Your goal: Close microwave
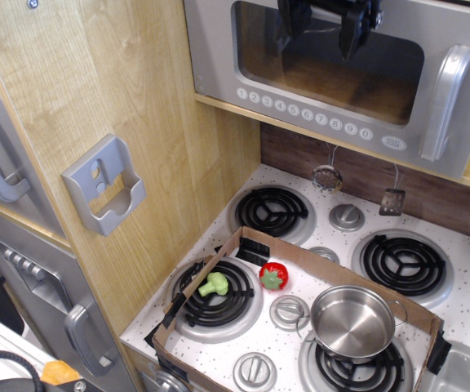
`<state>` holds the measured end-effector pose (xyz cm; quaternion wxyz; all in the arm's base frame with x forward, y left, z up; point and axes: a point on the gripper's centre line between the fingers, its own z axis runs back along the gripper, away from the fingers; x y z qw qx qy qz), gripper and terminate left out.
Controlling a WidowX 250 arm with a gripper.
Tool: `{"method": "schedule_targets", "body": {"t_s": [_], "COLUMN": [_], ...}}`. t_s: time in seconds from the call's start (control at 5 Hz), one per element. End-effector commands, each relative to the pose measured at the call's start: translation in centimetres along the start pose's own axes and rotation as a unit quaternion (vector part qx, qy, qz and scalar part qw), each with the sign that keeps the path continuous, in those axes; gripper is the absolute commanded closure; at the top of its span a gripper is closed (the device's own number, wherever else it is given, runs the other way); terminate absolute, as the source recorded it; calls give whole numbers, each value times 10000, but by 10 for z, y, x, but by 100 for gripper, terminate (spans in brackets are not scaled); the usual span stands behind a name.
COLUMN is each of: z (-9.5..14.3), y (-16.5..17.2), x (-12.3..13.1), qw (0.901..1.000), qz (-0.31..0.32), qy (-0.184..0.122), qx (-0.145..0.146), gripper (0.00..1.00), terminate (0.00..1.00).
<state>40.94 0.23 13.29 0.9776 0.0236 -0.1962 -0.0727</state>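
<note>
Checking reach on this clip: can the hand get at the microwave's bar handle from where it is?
Probably yes. The hand is at the top of the microwave door window, and the handle stands to its right on the same door face with nothing between them.
</note>
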Motion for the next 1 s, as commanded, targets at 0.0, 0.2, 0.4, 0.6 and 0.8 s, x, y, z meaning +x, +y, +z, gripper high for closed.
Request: {"method": "schedule_targets", "body": {"t_s": [0.0, 0.2, 0.4, 0.6, 0.8], "z": [34, 37, 37, 37, 37], "y": [-7, -7, -7, -7, -7], "x": [14, 11, 11, 11, 11], "qw": [9978, 9979, 9979, 9979, 9979], "qz": [-131, -160, -160, -160, -160], "qy": [-639, -621, -621, -621, -621], "qx": [149, 98, 98, 98, 98], "gripper": [0, 0, 0, 0, 0], "terminate": [0, 0, 0, 0, 100]}}
